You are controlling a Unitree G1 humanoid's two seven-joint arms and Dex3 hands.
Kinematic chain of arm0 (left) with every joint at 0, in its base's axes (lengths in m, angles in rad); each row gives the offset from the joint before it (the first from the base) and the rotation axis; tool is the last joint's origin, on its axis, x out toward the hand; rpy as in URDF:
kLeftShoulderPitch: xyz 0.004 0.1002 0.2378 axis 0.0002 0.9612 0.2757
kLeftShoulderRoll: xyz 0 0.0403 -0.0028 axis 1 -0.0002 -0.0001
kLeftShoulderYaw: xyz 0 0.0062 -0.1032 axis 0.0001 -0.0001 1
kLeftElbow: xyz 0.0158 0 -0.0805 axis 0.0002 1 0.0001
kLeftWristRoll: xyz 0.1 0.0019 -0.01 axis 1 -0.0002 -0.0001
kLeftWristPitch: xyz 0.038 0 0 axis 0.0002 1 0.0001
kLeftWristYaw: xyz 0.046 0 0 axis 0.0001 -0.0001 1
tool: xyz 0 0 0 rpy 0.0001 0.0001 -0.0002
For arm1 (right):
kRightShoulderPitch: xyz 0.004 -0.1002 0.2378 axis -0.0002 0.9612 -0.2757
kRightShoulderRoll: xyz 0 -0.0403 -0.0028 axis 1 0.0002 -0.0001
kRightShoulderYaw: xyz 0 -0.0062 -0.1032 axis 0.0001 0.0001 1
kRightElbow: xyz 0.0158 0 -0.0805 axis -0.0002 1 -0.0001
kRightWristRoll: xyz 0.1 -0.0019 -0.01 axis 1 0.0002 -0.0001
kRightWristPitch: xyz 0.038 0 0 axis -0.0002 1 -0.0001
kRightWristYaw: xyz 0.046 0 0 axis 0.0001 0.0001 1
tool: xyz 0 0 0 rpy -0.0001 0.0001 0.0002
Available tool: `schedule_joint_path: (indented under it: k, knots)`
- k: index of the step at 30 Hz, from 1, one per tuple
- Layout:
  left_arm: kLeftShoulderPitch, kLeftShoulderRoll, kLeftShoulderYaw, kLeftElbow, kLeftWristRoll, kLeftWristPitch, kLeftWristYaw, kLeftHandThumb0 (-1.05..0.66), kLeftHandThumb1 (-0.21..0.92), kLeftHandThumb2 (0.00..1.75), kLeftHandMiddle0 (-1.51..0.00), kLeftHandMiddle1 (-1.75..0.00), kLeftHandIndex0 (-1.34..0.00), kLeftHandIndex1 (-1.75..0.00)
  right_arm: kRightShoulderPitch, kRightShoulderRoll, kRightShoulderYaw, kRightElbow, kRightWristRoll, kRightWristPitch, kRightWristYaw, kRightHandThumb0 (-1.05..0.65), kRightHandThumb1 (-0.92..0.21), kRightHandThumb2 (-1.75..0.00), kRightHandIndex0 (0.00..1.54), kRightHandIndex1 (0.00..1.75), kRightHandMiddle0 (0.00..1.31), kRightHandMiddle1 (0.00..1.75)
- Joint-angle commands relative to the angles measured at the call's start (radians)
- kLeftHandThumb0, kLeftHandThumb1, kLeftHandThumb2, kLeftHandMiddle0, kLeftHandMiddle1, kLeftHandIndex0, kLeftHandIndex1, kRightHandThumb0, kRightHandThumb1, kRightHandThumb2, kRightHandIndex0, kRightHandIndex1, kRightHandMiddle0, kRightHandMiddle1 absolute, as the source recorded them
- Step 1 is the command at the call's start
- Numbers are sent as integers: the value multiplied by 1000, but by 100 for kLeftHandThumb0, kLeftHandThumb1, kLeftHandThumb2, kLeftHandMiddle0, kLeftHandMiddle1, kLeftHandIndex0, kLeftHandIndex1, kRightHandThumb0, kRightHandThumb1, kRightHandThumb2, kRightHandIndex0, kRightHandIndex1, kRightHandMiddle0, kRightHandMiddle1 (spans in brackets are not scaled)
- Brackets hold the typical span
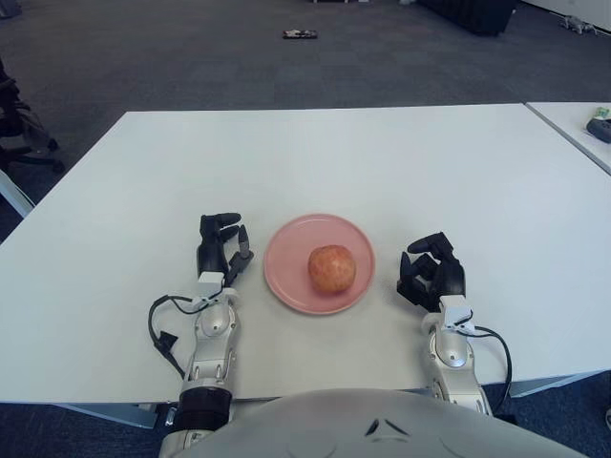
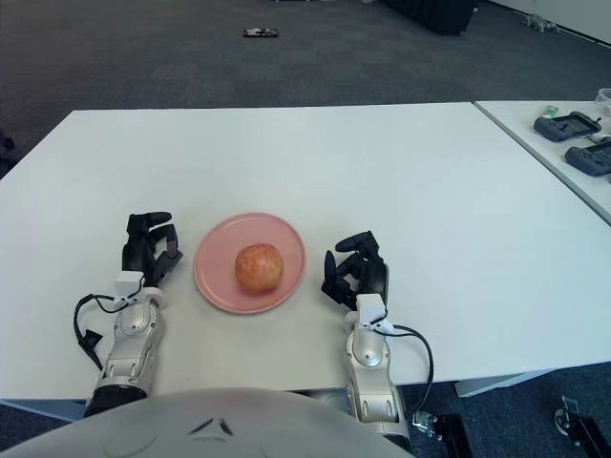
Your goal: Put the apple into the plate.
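The apple (image 1: pixel 331 269) sits on the pink plate (image 1: pixel 286 277), a little right of the plate's middle, its reddish-yellow skin facing up and no finger touching it. The plate lies flat on the white table (image 1: pixel 382 162), near the table's front edge and roughly midway between the two arms.

Just left of the plate is the left robot hand (image 1: pixel 220 250), its black fingers loosely curled and drawn together, holding nothing. Its fingertips come close to the plate's rim but stay apart from it. Behind it the silver wrist and forearm run back toward the table's front edge, with a black cable looping out on the left side.

Just right of the plate is the right robot hand (image 1: pixel 431 277), also empty, its fingers curled inward into a loose fist (whether the palm actually touches the table I cannot tell from here). A small gap of bare table separates it from the plate's rim. Its silver forearm trails back over the table edge with a black cable curving off to the right.

Farther off, a second white table (image 2: pixel 563 143) stands at the right and carries a couple of dark devices (image 2: pixel 570 125). Beyond the tables is grey carpet (image 1: pixel 191 57), with a small dark object (image 1: pixel 302 34) lying on it.
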Motion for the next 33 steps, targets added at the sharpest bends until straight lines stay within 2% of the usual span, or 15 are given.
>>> schedule_joint_path:
  k: [1,33]
  knots:
    - [-8,13,12,44,5,-13,5,-38,73,79,-52,-158,-31,-175,2,11,0,15,4,-8,2,-42,-52,-108,84,170,45,175]
    - [65,33,-15,53,39,-59,-27,-39,67,87,-57,-163,-35,-175,2,14,-1,15,-4,0,-6,-41,-53,-106,83,171,44,175]
